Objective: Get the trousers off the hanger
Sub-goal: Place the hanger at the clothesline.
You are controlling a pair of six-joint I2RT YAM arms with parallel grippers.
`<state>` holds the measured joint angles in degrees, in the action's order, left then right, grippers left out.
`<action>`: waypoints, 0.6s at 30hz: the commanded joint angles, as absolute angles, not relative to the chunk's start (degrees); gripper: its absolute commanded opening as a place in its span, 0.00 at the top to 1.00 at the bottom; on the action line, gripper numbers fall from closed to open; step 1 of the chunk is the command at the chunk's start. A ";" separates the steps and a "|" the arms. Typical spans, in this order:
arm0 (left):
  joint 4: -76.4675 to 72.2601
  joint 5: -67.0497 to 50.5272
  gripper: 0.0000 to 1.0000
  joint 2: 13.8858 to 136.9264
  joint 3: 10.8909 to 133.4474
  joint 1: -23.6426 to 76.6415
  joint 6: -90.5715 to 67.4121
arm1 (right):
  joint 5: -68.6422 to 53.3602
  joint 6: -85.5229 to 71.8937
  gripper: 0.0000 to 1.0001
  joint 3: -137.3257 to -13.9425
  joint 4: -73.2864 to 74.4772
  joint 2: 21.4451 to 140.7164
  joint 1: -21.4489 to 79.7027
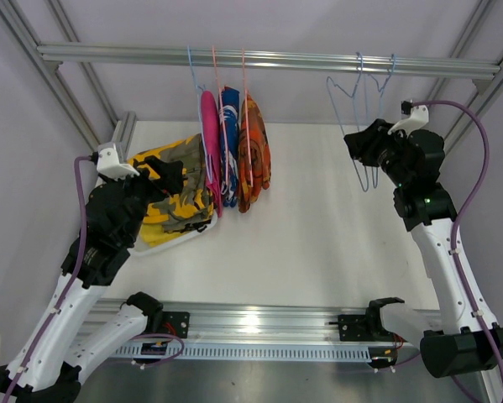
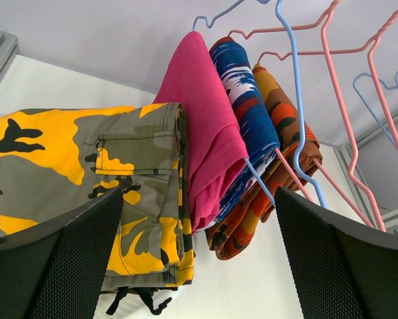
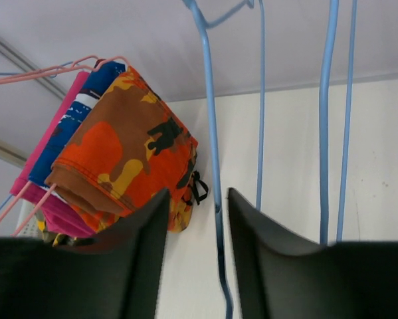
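Note:
Three pairs of trousers hang folded over hangers on the rail: magenta pink, blue-and-white patterned and orange camouflage. The yellow-and-dark camouflage trousers lie off any hanger on a white tray, with plain yellow cloth showing under them. My left gripper is open and empty over the camouflage pair, pointing at the magenta pair. My right gripper is open, with the wire of an empty blue hanger in the gap between its fingers.
Two empty blue hangers hang on the rail at the right. The loaded hangers are pink wire and blue wire. Aluminium frame posts stand at both sides. A white table lies below.

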<state>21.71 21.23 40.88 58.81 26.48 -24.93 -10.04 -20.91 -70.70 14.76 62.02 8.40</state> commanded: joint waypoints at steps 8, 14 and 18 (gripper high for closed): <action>20.21 19.69 0.01 41.13 58.36 25.66 -24.52 | -11.16 -18.81 0.31 -74.26 19.68 56.52 8.26; 20.13 19.86 0.01 41.05 58.18 25.49 -23.99 | -13.18 -18.19 0.32 -79.71 23.64 53.44 8.26; 19.86 19.60 0.01 40.96 58.10 25.49 -23.91 | -15.91 -18.54 0.33 -83.23 24.08 52.30 9.66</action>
<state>21.65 20.71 40.88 58.81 26.11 -24.91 -13.13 -19.25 -79.53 23.38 53.56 8.71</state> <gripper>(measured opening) 0.994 0.667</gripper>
